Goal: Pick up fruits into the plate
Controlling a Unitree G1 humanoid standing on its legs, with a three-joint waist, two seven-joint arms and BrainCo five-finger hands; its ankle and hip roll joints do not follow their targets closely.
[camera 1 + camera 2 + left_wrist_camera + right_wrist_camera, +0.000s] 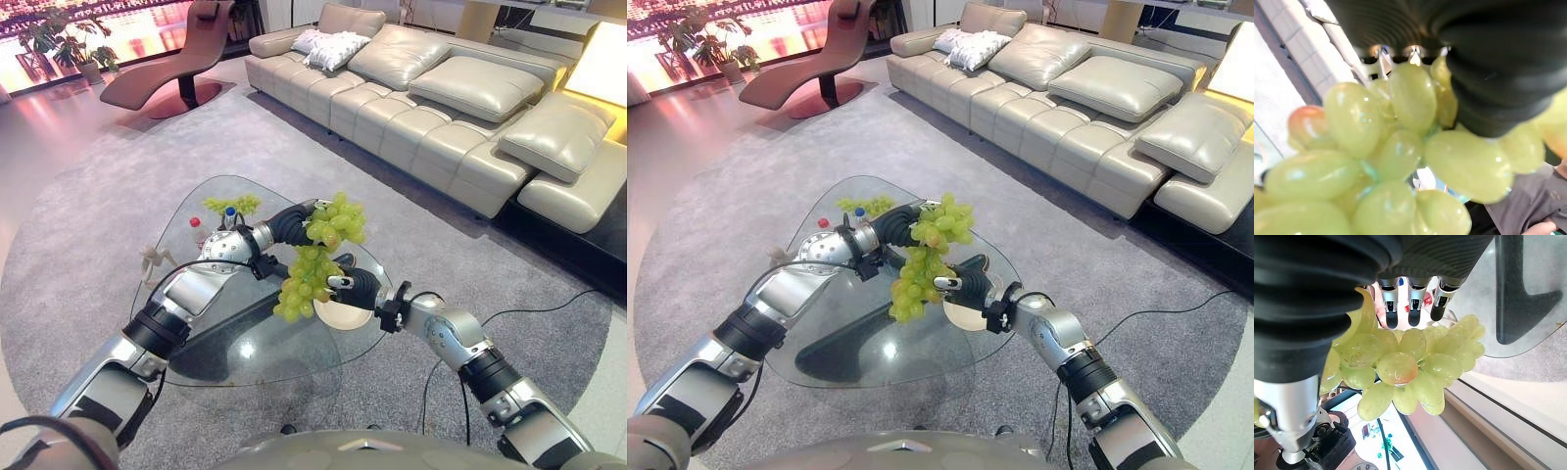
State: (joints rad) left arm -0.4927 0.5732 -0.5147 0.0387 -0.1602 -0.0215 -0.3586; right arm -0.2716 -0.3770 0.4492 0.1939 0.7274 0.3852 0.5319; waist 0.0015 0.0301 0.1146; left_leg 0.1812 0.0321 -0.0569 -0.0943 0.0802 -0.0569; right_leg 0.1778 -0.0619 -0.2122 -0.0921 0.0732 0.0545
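A big bunch of green grapes hangs in the air over the glass table. My left hand is shut on the top of the bunch, and the grapes crowd close against it in the left wrist view. From the right, my right hand reaches to the bunch's lower half with its fingers straight and open against the grapes. Just below that hand a white plate lies on the glass. A second, smaller bunch of green grapes lies at the table's far edge.
Two small bottles, one red-capped and one blue-capped, stand at the table's far left beside a small pale figure. A long beige sofa and a lounge chair stand beyond on the grey rug. A person's sleeve shows nearby.
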